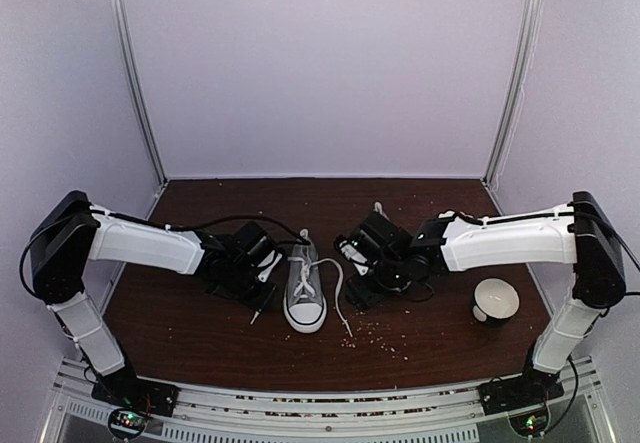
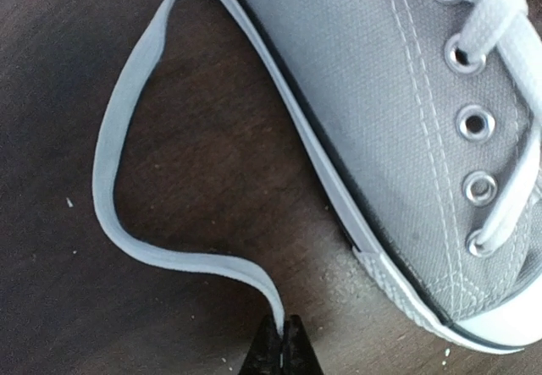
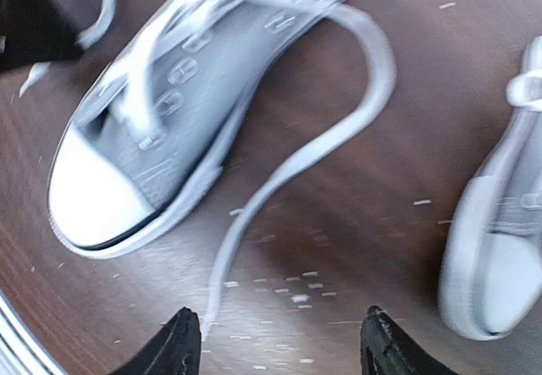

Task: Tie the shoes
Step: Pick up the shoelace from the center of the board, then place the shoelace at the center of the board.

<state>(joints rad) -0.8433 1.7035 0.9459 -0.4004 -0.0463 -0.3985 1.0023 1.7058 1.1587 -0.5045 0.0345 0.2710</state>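
- Pinching the end of a white lace [image 2: 108, 155], the left gripper [image 2: 282, 331] has its fingers pressed together beside the grey shoe [image 2: 381, 96].
- That shoe stands in the middle of the table [image 1: 180, 343], toe toward the arms.
- The right gripper [image 3: 279, 317] hangs with fingers wide and empty over a loose lace [image 3: 296, 163], with the second shoe [image 3: 495, 256] just beside it.

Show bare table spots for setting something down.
Free: far strip of table along the back wall; near patch between the shoe, its trailing lace and the white bowl, crumbs only. Crowded: centre, around the shoe.
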